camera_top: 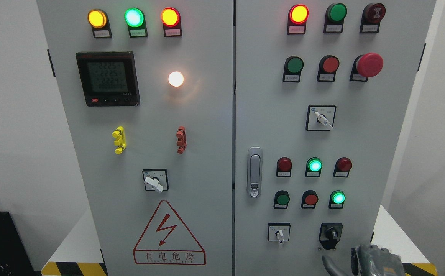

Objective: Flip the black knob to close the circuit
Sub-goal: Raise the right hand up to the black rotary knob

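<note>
The black knob [331, 234] sits on a black plate at the lower right of the right cabinet door, its handle pointing roughly down. My right hand [371, 260] shows only partly at the bottom edge, just below and to the right of the knob and apart from it. It is dark grey, with a thumb-like finger [331, 265] reaching up to the left. The left hand is out of view.
A white selector switch [279, 234] sits left of the knob. Above are round buttons and lamps, two lit green [314, 165], a door latch [254, 171], and a red mushroom stop button [369, 64]. The left door carries a meter [107, 78] and a warning triangle [168, 234].
</note>
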`<action>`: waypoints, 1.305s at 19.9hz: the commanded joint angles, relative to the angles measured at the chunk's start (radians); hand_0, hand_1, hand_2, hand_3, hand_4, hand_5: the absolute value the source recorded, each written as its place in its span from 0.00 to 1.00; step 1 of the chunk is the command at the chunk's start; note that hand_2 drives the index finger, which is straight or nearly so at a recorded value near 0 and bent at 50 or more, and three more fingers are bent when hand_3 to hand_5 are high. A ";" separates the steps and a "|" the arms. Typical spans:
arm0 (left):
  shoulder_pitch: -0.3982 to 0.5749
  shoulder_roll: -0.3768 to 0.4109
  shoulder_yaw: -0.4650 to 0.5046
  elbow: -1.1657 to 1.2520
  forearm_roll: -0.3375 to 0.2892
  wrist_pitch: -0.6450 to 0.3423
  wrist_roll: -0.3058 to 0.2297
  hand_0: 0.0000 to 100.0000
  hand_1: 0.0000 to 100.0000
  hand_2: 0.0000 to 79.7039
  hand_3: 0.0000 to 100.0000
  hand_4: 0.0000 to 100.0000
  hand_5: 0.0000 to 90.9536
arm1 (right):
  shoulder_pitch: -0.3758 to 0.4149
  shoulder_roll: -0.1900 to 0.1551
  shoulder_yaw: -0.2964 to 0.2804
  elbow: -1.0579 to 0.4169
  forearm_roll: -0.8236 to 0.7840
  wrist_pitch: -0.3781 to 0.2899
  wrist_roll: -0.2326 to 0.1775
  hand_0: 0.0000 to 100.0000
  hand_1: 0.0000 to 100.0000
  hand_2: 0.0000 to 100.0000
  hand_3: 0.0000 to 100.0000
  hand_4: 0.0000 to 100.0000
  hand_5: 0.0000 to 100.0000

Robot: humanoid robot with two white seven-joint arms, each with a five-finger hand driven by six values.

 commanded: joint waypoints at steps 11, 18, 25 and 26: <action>0.034 0.000 0.011 -0.034 0.008 0.000 0.000 0.00 0.00 0.00 0.05 0.03 0.00 | -0.027 -0.006 0.010 0.033 0.002 0.049 -0.001 0.00 0.01 0.88 1.00 0.78 0.82; 0.034 0.000 0.011 -0.034 0.008 0.000 0.000 0.00 0.00 0.00 0.05 0.03 0.00 | -0.039 -0.006 0.014 0.033 0.003 0.074 -0.003 0.00 0.03 0.89 1.00 0.78 0.83; 0.034 0.000 0.011 -0.034 0.008 0.000 0.000 0.00 0.00 0.00 0.05 0.03 0.00 | -0.041 -0.006 0.042 0.033 0.005 0.108 -0.006 0.00 0.04 0.89 1.00 0.79 0.84; 0.034 0.001 0.011 -0.034 0.008 0.000 0.000 0.00 0.00 0.00 0.05 0.03 0.00 | -0.041 -0.006 0.044 0.033 0.005 0.109 -0.006 0.00 0.04 0.89 1.00 0.79 0.84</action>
